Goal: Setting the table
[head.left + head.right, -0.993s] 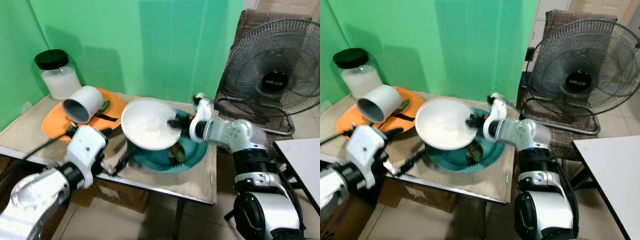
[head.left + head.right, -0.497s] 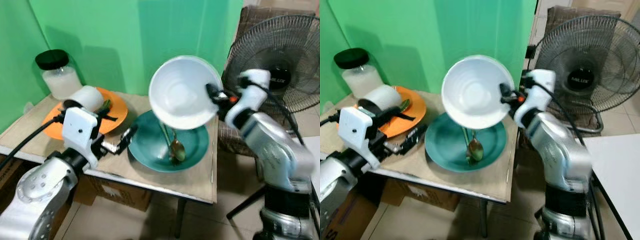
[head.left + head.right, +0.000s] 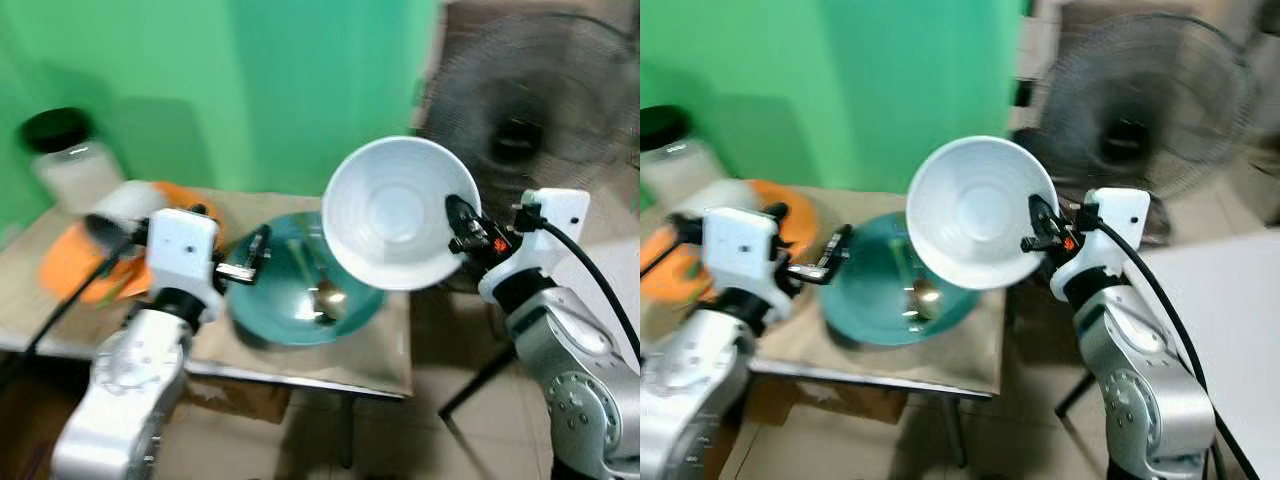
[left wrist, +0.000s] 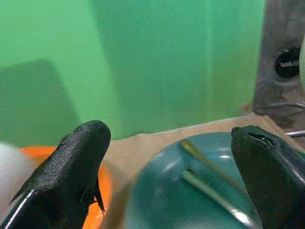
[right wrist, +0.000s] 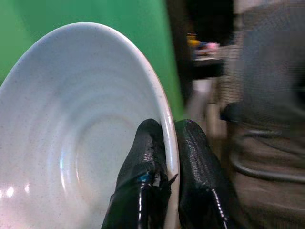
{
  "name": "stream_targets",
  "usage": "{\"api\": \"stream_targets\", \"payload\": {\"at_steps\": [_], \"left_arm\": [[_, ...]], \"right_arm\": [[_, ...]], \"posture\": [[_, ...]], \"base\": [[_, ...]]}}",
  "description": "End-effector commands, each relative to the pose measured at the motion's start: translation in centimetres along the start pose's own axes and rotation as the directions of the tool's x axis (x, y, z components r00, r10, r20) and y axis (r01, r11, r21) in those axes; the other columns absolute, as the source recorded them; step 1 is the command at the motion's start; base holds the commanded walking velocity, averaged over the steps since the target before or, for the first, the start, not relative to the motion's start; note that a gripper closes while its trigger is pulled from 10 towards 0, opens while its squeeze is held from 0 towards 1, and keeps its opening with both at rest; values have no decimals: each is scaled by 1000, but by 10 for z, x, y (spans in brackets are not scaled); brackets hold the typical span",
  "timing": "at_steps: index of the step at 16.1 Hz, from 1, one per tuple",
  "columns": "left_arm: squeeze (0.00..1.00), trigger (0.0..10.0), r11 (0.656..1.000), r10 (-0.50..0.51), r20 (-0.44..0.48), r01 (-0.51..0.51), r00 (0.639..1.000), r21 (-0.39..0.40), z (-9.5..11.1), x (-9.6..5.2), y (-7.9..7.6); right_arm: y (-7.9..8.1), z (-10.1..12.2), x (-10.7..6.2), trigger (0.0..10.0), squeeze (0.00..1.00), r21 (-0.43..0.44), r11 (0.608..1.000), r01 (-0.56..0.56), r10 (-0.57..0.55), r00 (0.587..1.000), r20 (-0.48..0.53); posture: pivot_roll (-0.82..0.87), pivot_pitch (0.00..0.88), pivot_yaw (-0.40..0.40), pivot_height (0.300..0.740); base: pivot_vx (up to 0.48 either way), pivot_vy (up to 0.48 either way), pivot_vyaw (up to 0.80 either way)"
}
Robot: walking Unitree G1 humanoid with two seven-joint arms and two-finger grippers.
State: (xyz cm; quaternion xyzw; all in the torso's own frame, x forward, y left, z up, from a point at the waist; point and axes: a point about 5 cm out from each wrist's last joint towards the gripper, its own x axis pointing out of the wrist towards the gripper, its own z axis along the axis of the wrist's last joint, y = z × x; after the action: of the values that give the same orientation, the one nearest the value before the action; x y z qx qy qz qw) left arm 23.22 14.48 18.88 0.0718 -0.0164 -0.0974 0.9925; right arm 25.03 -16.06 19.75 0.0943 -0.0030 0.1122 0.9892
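My right gripper is shut on the rim of a white bowl. The bowl is in the air over the right side of the table, tipped on edge with its hollow facing me. In the right wrist view both fingers pinch the bowl's rim. Below it, a teal plate on the table carries a spoon and another piece of cutlery. My left gripper is open high above the table, by the teal plate's left edge, with nothing between its fingers.
An orange plate with a white cup lying on it is at the table's left, and a black-lidded jar stands behind it. A standing fan is at the back right. A white surface is at the right.
The bowl has been lifted off the teal plate and carried up and right, uncovering the cutlery. My left gripper rose a little higher above the table, by the plate's left rim. The camera has shifted.
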Motion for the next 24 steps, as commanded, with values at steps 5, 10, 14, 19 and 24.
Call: {"api": "stream_targets", "payload": {"at_steps": [5,10,14,19,24], "left_arm": [[0,10000,994,97,-33,-99,995,-54,-3,-11,5],[0,10000,987,161,27,-160,987,-15,4,-8,13],[0,10000,992,124,10,-124,992,-22,3,-8,11],[0,10000,995,95,22,-95,995,-18,4,-9,9],[0,10000,997,77,4,-77,997,-19,3,-13,9]], "right_arm": [[18,7,-1,10000,0,-38,999,-25,26,999,41],[15,7,1,10000,0,13,1000,-6,5,999,45],[11,3,0,10000,0,-24,999,39,-39,999,31],[9,1,0,10000,0,-35,998,57,-57,998,6],[10,-3,1,10000,0,-28,998,59,-61,997,-42]], "posture": [[7,0,-6,740],[7,0,2,740],[1,0,12,740],[3,0,16,740],[0,0,22,740]], "base": [[0,0,-800],[0,0,-800],[0,0,-800],[0,0,-800],[0,0,-800]]}}
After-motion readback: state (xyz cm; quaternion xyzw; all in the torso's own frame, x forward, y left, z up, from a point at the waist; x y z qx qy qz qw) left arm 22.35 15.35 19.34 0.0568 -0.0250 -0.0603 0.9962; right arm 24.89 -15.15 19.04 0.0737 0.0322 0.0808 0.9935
